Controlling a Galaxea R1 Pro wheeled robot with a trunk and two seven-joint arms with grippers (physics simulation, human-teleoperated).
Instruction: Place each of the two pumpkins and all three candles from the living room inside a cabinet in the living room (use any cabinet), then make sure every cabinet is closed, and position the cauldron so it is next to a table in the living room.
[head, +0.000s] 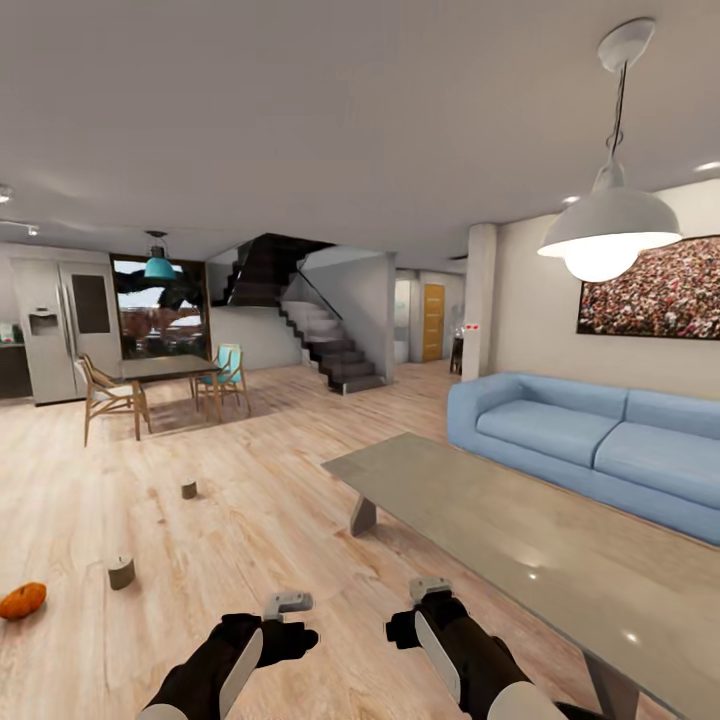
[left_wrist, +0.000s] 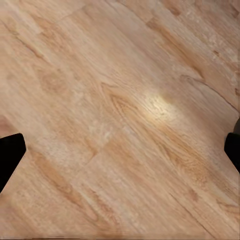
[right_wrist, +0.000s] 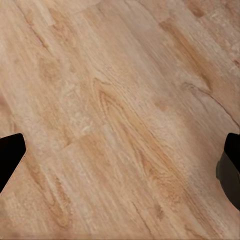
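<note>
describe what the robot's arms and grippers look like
Both arms are glossy black with white panels along the forearms. The left gripper and right gripper are small pale grey blocks on black wrists. In the wrist views the fingers show as plain black tips. No cables or markings visible.

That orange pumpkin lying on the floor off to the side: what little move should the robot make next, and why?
Probably turn and roll toward the pumpkin. It lies on the wood floor at the head view's left edge, with two candles nearby. The left end effector and right end effector both look open and empty, hanging over bare floor, so nothing is near enough to grasp yet.
</note>
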